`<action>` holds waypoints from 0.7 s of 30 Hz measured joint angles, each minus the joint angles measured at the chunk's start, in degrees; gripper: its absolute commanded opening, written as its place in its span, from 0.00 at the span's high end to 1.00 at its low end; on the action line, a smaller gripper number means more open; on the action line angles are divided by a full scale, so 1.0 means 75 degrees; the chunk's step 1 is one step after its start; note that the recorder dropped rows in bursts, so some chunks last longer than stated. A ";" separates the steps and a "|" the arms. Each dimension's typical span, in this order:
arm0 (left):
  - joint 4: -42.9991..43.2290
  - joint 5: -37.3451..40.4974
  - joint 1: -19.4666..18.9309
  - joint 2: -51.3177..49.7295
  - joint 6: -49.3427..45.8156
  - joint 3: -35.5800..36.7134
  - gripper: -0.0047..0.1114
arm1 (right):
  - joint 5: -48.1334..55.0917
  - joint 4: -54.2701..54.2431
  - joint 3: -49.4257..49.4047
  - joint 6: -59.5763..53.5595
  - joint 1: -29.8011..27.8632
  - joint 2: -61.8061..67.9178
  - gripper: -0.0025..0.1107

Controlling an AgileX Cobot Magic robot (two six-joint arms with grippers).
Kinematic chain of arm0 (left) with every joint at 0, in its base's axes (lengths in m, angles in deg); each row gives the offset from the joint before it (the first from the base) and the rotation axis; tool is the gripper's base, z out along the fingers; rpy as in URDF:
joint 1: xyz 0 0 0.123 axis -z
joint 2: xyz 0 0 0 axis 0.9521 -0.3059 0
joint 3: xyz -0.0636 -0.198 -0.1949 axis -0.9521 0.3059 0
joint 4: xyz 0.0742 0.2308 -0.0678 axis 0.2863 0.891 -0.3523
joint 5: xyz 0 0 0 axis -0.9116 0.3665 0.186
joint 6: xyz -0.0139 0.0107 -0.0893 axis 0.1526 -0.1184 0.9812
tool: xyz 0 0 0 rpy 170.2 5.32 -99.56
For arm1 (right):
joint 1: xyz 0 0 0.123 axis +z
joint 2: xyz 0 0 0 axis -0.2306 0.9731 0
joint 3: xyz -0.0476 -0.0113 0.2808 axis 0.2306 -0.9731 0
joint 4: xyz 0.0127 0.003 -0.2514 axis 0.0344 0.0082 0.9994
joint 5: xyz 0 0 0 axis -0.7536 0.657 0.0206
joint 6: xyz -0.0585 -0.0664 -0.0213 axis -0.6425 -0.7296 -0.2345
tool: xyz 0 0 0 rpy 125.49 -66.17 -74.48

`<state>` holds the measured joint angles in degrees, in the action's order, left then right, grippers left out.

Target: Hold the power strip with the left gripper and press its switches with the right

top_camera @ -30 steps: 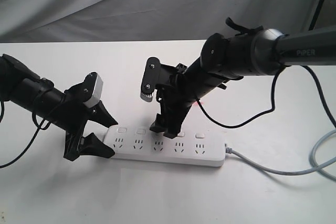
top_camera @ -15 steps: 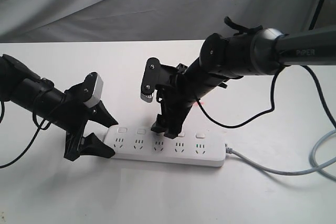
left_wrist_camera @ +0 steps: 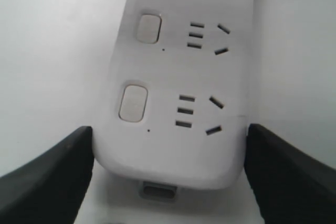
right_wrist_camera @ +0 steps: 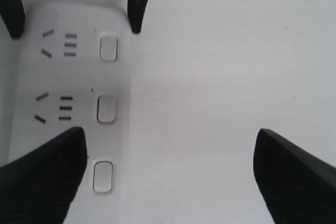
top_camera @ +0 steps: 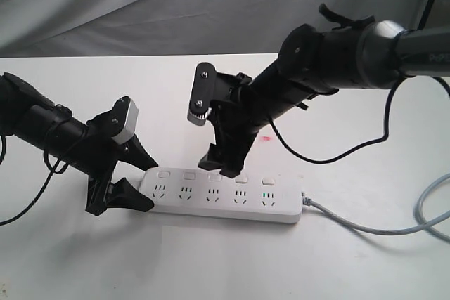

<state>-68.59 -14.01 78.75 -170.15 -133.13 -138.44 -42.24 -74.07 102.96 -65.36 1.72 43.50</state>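
The left gripper (left_wrist_camera: 169,129) has its jaws closed against the two long edges of the power strip (left_wrist_camera: 173,72), clamping the rounded end that lies between its fingertips. Just beyond those tips sits the first of the switches (left_wrist_camera: 133,102), the row running away along the strip. Further out, over the strip's middle, the right gripper (top_camera: 221,168) hangs with jaws spread wide, holding nothing. One finger (right_wrist_camera: 42,177) lies beside the third switch (right_wrist_camera: 102,177); contact cannot be told. Past it, at the end farthest from the left gripper, the grey cable (top_camera: 351,223) trails across the white table (top_camera: 211,265).
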 measured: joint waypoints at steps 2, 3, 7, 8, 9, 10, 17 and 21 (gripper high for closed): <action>0.0000 0.0000 0.0000 0.0000 0.0000 0.0000 0.48 | 0.0000 -0.0302 0.0000 -0.0164 0.0000 -0.0203 0.28; 0.0000 0.0000 0.0000 0.0000 0.0000 0.0000 0.48 | 0.0000 -0.0403 0.0000 -0.0222 0.0000 -0.0276 0.28; 0.0000 0.0000 0.0000 0.0000 0.0000 0.0000 0.48 | 0.0000 -0.0601 0.0000 -0.0328 0.0000 -0.0350 0.28; 0.0000 0.0000 0.0000 0.0000 0.0000 0.0000 0.48 | 0.0017 -0.0613 0.0000 -0.0328 0.0000 -0.0350 0.28; 0.0000 0.0000 0.0000 0.0000 0.0000 0.0000 0.48 | 0.0033 -0.0613 0.0000 -0.0328 0.0000 -0.0350 0.28; 0.0000 0.0000 0.0000 0.0000 0.0000 0.0000 0.48 | 0.0044 -0.0613 0.0000 -0.0328 0.0000 -0.0350 0.28; 0.0000 0.0000 0.0000 0.0000 0.0000 0.0000 0.48 | 0.0126 -0.0613 -0.0040 -0.0376 -0.0092 -0.0350 0.28; 0.0000 0.0000 0.0000 0.0000 0.0000 0.0000 0.48 | 0.0154 -0.0578 -0.0291 -0.0376 -0.0368 -0.0364 0.28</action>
<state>-68.59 -14.01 78.75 -170.15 -133.13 -138.44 -41.09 -78.41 100.77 -68.19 -1.04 40.77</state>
